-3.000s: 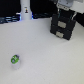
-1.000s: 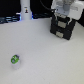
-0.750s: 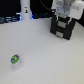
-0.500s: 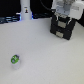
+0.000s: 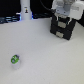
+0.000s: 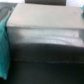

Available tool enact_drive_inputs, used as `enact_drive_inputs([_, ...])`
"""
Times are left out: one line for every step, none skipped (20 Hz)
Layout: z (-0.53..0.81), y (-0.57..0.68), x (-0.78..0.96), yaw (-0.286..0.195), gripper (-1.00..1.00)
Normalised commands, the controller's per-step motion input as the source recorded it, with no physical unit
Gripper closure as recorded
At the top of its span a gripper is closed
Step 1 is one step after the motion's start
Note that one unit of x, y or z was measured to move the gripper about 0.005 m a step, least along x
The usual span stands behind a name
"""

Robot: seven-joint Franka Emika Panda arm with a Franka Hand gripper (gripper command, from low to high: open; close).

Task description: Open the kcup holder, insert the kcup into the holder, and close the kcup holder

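Exterior view: I see the gripper [image 5: 64, 20] hanging right over the kcup holder [image 5: 62, 31], a black box at the far side of the white table [image 5: 45, 55], toward the exterior view's right. The white arm body covers the holder's top, and the two fingers [image 5: 56, 21] reach down against its upper front. The holder's front panels look flush (no tray showing that I can make out).

The kcup [image 5: 15, 60] sits alone on the table, pale body with a green top, well apart from the jaws, far off toward the exterior view's left and nearer the camera than the holder. Nothing touches it.

Wrist view: only this camera gives the close surface under the jaws, a pale flat slab [image 6: 42, 19] meeting a dark glossy face [image 6: 45, 52], all badly blurred. The teal fingertips show at the left and right edges of the picture. The kcup does not appear here.

Jaw state: I cannot tell how wide they stand; the exterior view is too coarse.
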Motion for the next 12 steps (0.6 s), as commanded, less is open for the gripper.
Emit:
enact_drive_inputs([-0.01,-0.4,0.47,0.0,1.0])
enact_drive_inputs([-0.04,-0.28,0.45,0.0,1.0])
enact_drive_inputs([0.0,-0.03,0.16,0.0,1.0])
enact_drive_inputs([0.02,-0.18,0.48,-0.047,1.0])
enact_drive_inputs([0.12,-0.22,0.87,-0.048,1.0])
enact_drive_inputs([0.13,-0.23,0.92,-0.051,1.0])
enact_drive_inputs([0.12,-0.23,0.95,-0.057,1.0])
enact_drive_inputs([0.1,-0.23,0.96,-0.063,1.0])
enact_drive_inputs([0.09,-0.23,0.95,-0.063,1.0])
enact_drive_inputs([0.06,-0.23,0.95,-0.063,1.0])
enact_drive_inputs([0.06,-0.24,0.95,-0.066,1.0])
enact_drive_inputs([0.04,-0.24,0.95,-0.065,1.0])
